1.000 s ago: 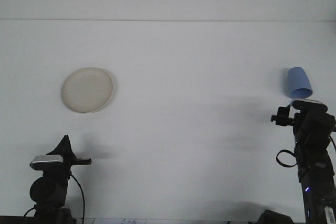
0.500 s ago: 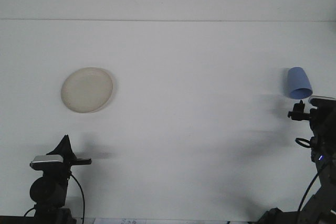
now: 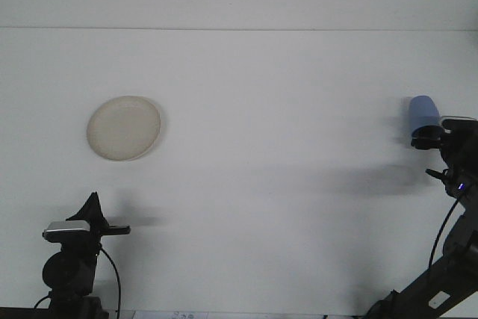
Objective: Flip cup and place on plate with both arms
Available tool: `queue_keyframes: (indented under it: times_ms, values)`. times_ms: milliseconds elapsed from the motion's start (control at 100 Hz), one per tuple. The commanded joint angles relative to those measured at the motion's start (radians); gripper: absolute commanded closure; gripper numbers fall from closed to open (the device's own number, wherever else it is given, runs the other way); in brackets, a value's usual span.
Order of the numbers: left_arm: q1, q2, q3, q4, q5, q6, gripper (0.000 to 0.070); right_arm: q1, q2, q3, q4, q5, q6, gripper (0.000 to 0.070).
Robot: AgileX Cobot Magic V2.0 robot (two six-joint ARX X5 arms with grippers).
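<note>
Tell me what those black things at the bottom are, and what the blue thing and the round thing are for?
They are two robot arms, seen by a camera that looks forward over a white table. The left arm's tool sits low and is nowhere near anything. The right arm's tool has reached up to a blue cup lying on its side at the right edge. It is right against the cup's rim, but the picture is too small to show whether it has a grip. The round thing is a cream plate, lying bare on the left. The job is to turn the cup the right way up and set it on that plate.
</note>
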Motion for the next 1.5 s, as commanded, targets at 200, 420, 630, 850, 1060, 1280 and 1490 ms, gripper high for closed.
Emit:
queue_keyframes:
  times_ms: [200,420,630,850,1060,1280,1490]
  values:
    - [0.000,-0.002,-0.019,0.013,-0.002,-0.003,0.0685,-0.007,0.114,0.102,0.028,-0.079,-0.012,0.0536]
    - [0.000,-0.002,-0.019,0.013,-0.002,-0.003,0.0685,-0.007,0.122,0.102,0.050,-0.080,-0.011,0.0700]
    - [0.000,-0.002,-0.019,0.013,-0.002,-0.003,0.0685,-0.004,0.028,0.102,-0.026,-0.083,0.044,0.0700]
    - [0.000,-0.002,-0.019,0.013,-0.002,-0.003,0.0685,0.042,-0.185,0.102,-0.245,-0.097,0.206,0.0700]
    - [0.000,-0.002,-0.019,0.013,-0.002,-0.003,0.0685,0.200,-0.436,0.103,-0.581,-0.002,0.362,0.0700]
    - [0.000,-0.002,-0.019,0.013,-0.002,-0.003,0.0685,0.533,-0.657,0.174,-1.008,0.113,0.297,0.0700]
    - [0.000,-0.002,-0.019,0.013,-0.003,-0.003,0.0685,0.936,-0.618,0.331,-1.397,0.252,0.270,0.0700]
